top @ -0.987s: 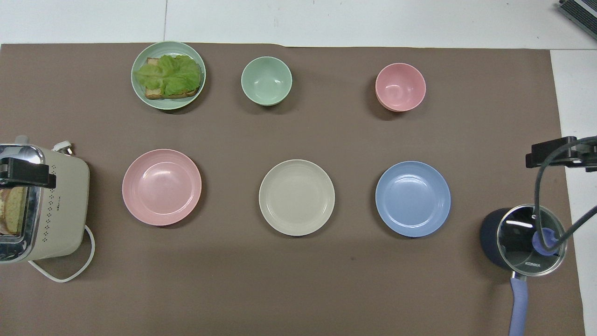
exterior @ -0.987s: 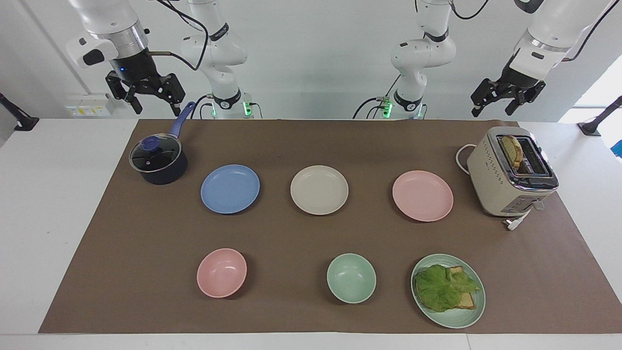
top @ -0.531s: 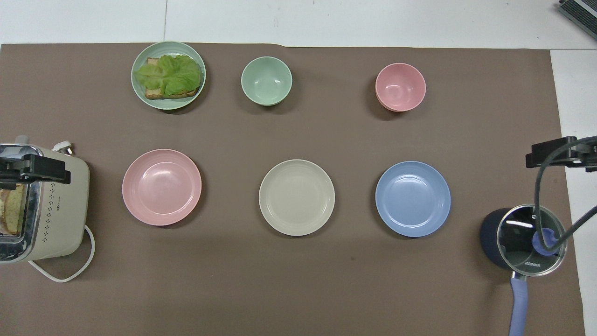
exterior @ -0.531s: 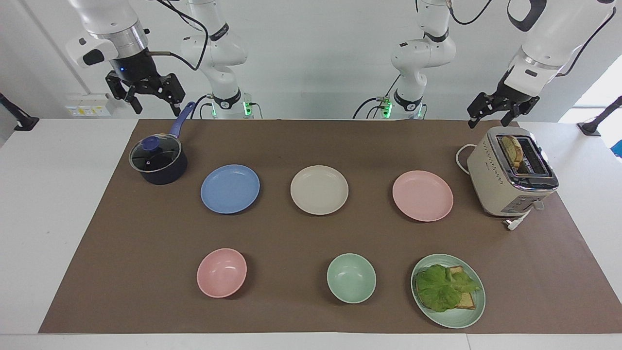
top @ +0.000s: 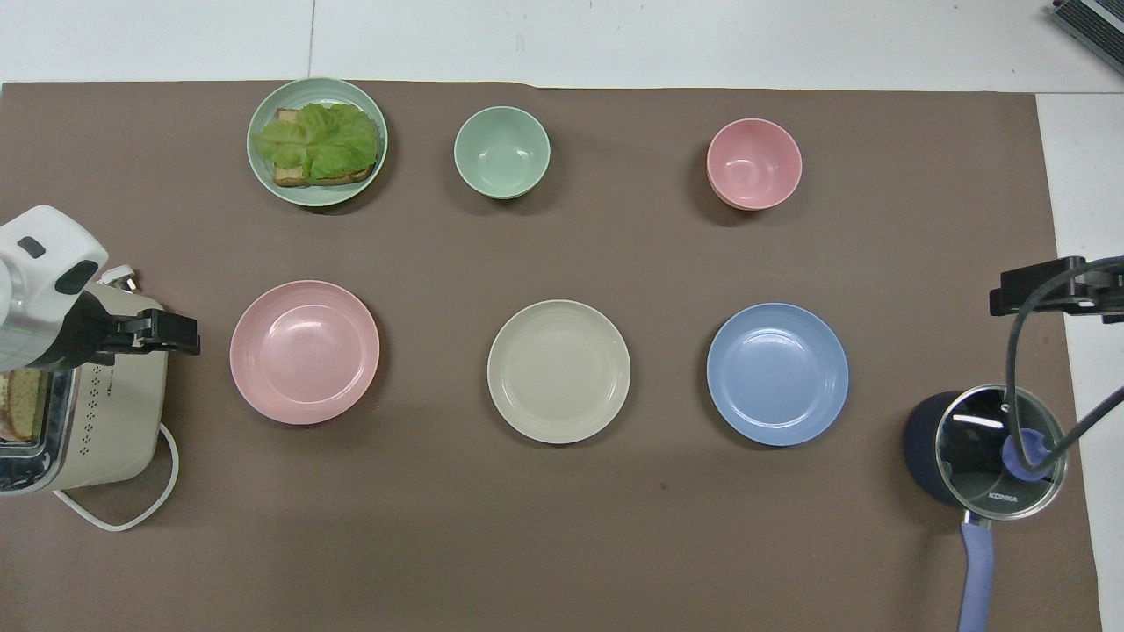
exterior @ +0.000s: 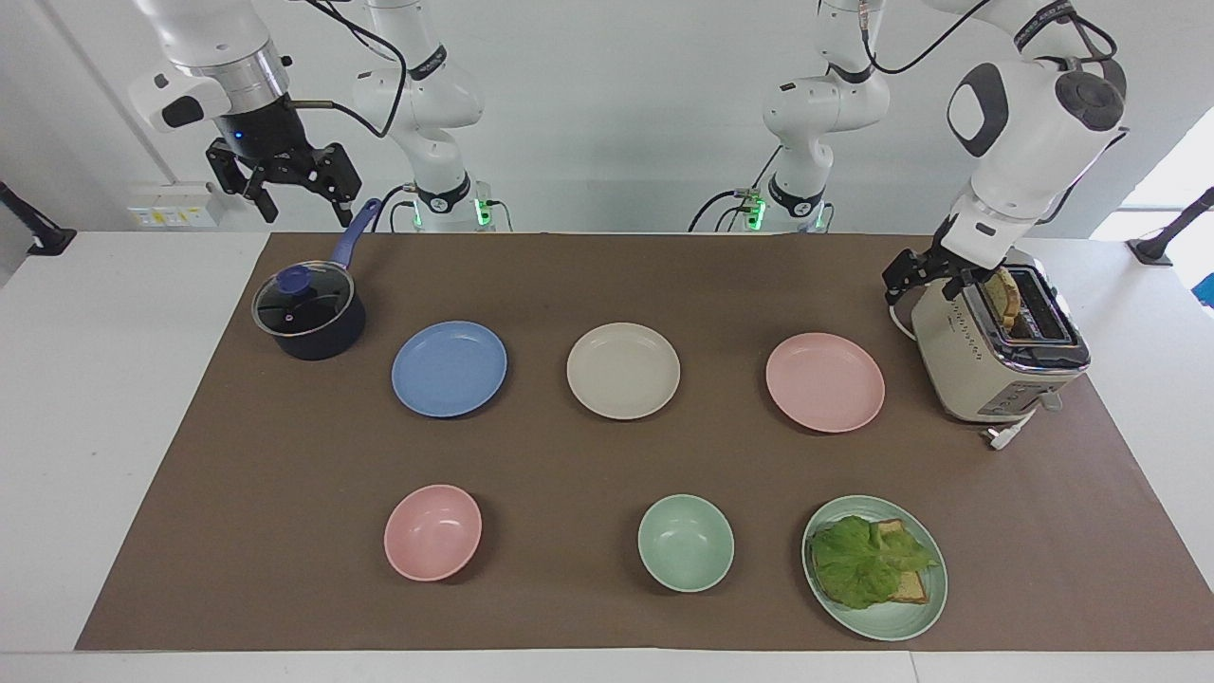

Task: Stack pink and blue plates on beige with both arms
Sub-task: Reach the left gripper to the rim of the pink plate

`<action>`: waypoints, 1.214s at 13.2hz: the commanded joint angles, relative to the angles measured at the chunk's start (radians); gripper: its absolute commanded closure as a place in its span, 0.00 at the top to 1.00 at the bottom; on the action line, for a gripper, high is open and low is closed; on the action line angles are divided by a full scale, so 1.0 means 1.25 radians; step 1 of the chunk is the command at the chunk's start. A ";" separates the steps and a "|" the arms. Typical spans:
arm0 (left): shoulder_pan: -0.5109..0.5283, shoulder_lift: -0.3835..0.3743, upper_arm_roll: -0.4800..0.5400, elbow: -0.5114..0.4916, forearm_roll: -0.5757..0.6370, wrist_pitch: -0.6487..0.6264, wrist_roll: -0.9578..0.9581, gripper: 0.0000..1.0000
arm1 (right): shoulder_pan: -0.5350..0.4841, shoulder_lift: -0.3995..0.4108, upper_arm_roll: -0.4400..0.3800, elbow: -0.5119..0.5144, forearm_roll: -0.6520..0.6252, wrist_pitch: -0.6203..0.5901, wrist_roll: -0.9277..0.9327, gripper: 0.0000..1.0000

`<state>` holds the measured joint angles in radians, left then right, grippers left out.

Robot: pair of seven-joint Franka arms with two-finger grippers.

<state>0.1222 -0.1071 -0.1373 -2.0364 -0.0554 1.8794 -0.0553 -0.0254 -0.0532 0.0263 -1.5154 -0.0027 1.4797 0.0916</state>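
Note:
The beige plate [exterior: 623,370] [top: 558,371] lies mid-table, between the blue plate [exterior: 449,368] [top: 777,374] toward the right arm's end and the pink plate [exterior: 825,382] [top: 305,351] toward the left arm's end. All three lie flat, apart and bare. My left gripper [exterior: 925,280] [top: 171,332] hangs open and empty over the toaster's edge beside the pink plate, not touching the plate. Above the pot, my right gripper [exterior: 305,213] [top: 1023,291] is held high, open and empty.
A cream toaster [exterior: 996,351] with a toast slice in it stands at the left arm's end. A lidded dark pot [exterior: 308,313] stands at the right arm's end. Farther from the robots are a pink bowl [exterior: 432,531], a green bowl [exterior: 685,543] and a green plate [exterior: 892,626] with a lettuce sandwich.
My left arm has swung down and inward, bringing its gripper from high above the table's edge to the toaster beside the pink plate. The right arm has not moved.

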 commanded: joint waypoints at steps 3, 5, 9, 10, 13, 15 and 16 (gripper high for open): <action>-0.004 0.028 0.003 -0.131 0.011 0.171 0.001 1.00 | -0.015 0.002 0.008 0.004 0.021 0.003 0.009 1.00; -0.006 0.052 0.003 -0.148 0.012 0.218 -0.001 1.00 | -0.015 0.002 0.010 0.004 0.021 0.004 0.010 1.00; -0.006 0.086 0.003 -0.205 0.017 0.324 -0.001 1.00 | -0.015 0.002 0.010 0.004 0.021 0.004 0.010 1.00; -0.007 0.092 0.003 -0.210 0.017 0.340 -0.001 1.00 | -0.015 0.002 0.010 0.004 0.021 0.004 0.010 1.00; -0.018 0.113 0.003 -0.215 0.017 0.363 -0.006 1.00 | -0.015 0.002 0.010 0.004 0.021 0.004 0.009 1.00; -0.024 0.122 0.003 -0.234 0.017 0.407 -0.011 1.00 | -0.015 0.002 0.010 0.004 0.021 0.003 0.009 1.00; -0.024 0.123 0.003 -0.237 0.017 0.413 -0.011 1.00 | -0.015 0.002 0.010 0.004 0.021 0.003 0.009 1.00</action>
<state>0.1087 0.0459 -0.1429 -2.3004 -0.0537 2.3415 -0.0547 -0.0254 -0.0532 0.0263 -1.5154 -0.0027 1.4798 0.0916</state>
